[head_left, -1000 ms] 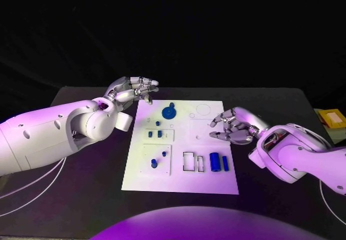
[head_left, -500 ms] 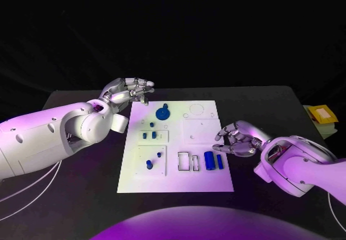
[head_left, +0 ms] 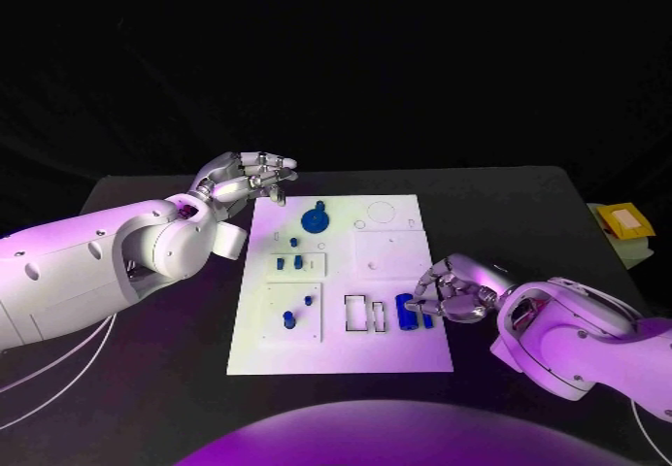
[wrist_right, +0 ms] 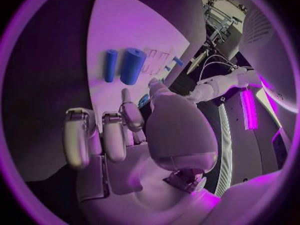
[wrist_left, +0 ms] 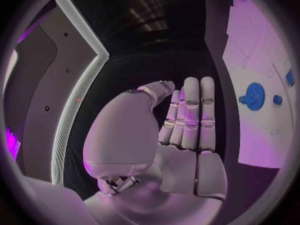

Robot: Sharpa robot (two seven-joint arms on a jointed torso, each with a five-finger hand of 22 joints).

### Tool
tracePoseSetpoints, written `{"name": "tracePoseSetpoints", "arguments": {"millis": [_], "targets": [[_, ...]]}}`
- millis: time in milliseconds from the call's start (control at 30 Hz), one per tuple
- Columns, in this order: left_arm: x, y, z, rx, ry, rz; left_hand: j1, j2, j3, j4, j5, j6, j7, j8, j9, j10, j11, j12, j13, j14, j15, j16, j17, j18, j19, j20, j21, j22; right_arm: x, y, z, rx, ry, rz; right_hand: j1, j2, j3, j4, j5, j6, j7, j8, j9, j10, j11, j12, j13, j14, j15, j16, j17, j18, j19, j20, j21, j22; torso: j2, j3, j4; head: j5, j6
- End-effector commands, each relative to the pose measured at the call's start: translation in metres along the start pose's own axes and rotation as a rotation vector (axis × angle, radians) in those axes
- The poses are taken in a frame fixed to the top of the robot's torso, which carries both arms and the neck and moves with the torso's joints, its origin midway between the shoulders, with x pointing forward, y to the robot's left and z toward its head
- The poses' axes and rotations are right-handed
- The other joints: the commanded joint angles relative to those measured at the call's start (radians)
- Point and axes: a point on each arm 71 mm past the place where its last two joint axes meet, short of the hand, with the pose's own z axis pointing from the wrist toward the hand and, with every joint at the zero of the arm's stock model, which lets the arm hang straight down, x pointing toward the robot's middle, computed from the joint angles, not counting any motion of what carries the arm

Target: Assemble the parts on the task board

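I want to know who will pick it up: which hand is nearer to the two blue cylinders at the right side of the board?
Right. The right hand hovers directly beside the blue cylinders, while the left hand is past the task board's far left corner.

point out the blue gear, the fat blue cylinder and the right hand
blue gear [head_left: 319, 217], head view, on its round face
fat blue cylinder [wrist_right: 132, 65], right wrist view, mid-body
right hand [head_left: 449, 291], head view, on its back
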Motion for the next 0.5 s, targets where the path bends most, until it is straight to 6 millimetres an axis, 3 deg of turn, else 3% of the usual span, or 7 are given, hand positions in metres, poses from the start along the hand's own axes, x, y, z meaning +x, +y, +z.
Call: {"name": "tracePoseSetpoints", "arguments": {"millis": [33, 267, 500], "targets": [[0.0021, -0.0014, -0.0001, 0.011, 0.017, -0.010, -0.003, 0.006, -0.001, -0.007, 0.005, -0.008, 0.015, -0.005, -0.001, -0.006, 0.000, 0.003, -0.002, -0.008, 0.000, -0.004, -0.001, 0.006, -0.002, 0.004, -0.004, 0.000, 0.0055, 0.0005, -0.0001, 0.021, 0.023, -0.081, -0.012, -0.003, -0.015, 0.000, -0.010, 0.013, -0.001, 0.004, -0.003, 0.008, 0.000, 0.004, 0.006, 0.076, -0.004, 0.005, 0.109, -0.011, 0.067, 0.001, 0.008, 0.233, 0.000, 0.0007, -0.0005, 0.001, 0.000], [0.0021, -0.0014, -0.0003, 0.010, 0.018, -0.010, -0.003, 0.006, -0.001, -0.007, 0.005, -0.008, 0.015, -0.005, -0.001, -0.006, 0.000, 0.003, -0.002, -0.008, 0.000, -0.004, -0.001, 0.006, -0.002, 0.004, -0.004, 0.000, 0.0110, 0.0039, 0.0014, 0.018, 0.022, -0.123, -0.011, 0.001, -0.073, 0.001, -0.062, 0.022, -0.003, 0.008, -0.012, 0.014, -0.003, 0.002, 0.020, 0.076, -0.006, 0.006, 0.109, -0.012, 0.068, -0.001, 0.013, 0.234, 0.000, 0.0019, 0.0002, 0.004, 0.000], [0.0016, -0.0014, -0.0006, 0.010, 0.017, -0.010, -0.005, 0.005, -0.002, -0.008, 0.005, -0.008, 0.015, -0.005, -0.001, -0.007, 0.000, 0.004, -0.002, -0.009, 0.000, -0.003, -0.002, 0.006, -0.003, 0.005, -0.004, 0.000, 0.0149, 0.0067, 0.0034, 0.013, 0.021, -0.152, -0.006, 0.002, -0.105, 0.001, -0.072, 0.029, -0.006, 0.015, -0.014, 0.016, -0.004, -0.001, 0.024, 0.075, -0.007, 0.005, 0.107, -0.012, 0.068, -0.002, 0.014, 0.234, 0.001, 0.0007, -0.0009, 0.008, 0.000]]}}
